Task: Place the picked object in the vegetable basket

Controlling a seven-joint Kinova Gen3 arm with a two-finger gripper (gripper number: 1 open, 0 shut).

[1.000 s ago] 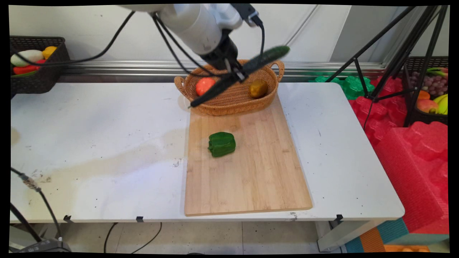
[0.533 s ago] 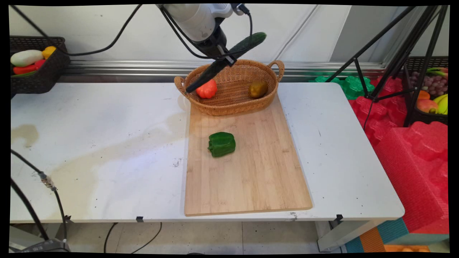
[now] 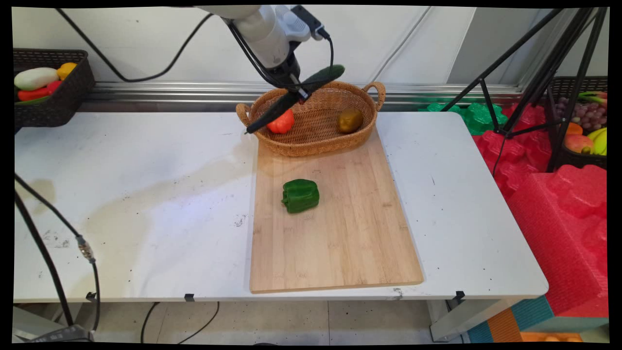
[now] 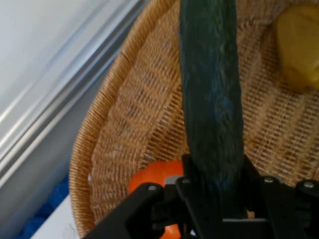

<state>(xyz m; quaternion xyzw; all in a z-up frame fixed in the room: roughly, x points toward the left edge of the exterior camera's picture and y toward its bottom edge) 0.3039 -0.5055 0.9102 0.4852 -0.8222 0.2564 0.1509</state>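
White desk (image 3: pixel 146 194), long pale bamboo cutting board (image 3: pixel 340 243) bare around a blocky green bell pepper (image 3: pixel 300 195). Oval wicker basket (image 3: pixel 316 141) sits on the board's far end. Black pincer (image 3: pixel 297 91) is clamped mid-length on a long dark-green cucumber (image 3: pixel 291 97), slanting over the rim, probably clear of the orange-red tomato (image 3: pixel 282 122). Yellowish-brown fruit (image 3: pixel 350 120) sits opposite, with open weave between.

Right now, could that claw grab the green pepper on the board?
Probably not yet: the claw is shut on a cucumber above the basket. The pepper itself lies uncovered on the board.
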